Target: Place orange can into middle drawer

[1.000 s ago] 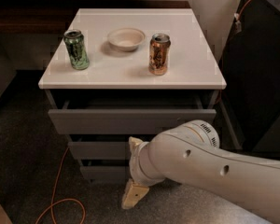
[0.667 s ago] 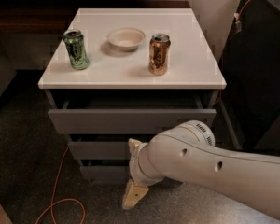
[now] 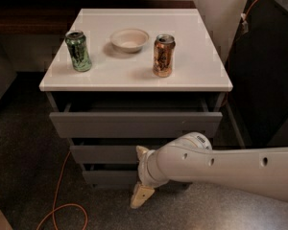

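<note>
The orange can stands upright on the white cabinet top, right of centre. The middle drawer is the second dark grey front and looks shut. The taller top drawer above it stands pulled out a little. My gripper is low in front of the cabinet, at the height of the middle and lowest drawer fronts. Its two cream fingertips are spread apart, one above the other, with nothing between them. It is far below the orange can and does not touch it.
A green can stands at the left of the cabinet top and a shallow cream bowl at the back middle. An orange cable lies on the dark floor at the left. A dark panel stands to the right of the cabinet.
My arm has moved lower in front of the lower drawers. The cans, bowl and drawers have not moved.
</note>
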`<action>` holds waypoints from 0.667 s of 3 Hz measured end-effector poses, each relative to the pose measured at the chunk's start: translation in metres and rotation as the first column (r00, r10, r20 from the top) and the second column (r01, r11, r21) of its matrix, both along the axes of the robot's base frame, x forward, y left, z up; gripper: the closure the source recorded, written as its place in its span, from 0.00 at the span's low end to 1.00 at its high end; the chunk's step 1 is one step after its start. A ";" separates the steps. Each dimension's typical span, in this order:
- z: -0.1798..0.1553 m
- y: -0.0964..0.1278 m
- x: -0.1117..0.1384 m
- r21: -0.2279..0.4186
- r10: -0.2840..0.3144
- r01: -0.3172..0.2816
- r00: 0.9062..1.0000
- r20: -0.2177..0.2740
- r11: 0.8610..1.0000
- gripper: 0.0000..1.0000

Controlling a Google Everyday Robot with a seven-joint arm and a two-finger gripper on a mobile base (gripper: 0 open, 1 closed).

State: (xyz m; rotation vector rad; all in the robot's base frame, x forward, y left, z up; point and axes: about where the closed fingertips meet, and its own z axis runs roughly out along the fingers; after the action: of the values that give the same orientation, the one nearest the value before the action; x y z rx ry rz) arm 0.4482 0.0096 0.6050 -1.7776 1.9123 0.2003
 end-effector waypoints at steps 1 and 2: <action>-0.033 -0.002 0.021 0.010 -0.002 0.002 1.000 0.015 1.000 0.00; -0.062 -0.005 0.042 -0.013 0.006 -0.005 1.000 0.024 1.000 0.00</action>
State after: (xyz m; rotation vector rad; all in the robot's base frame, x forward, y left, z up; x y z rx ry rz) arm 0.4901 0.0047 0.5429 -1.7859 1.8958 0.1678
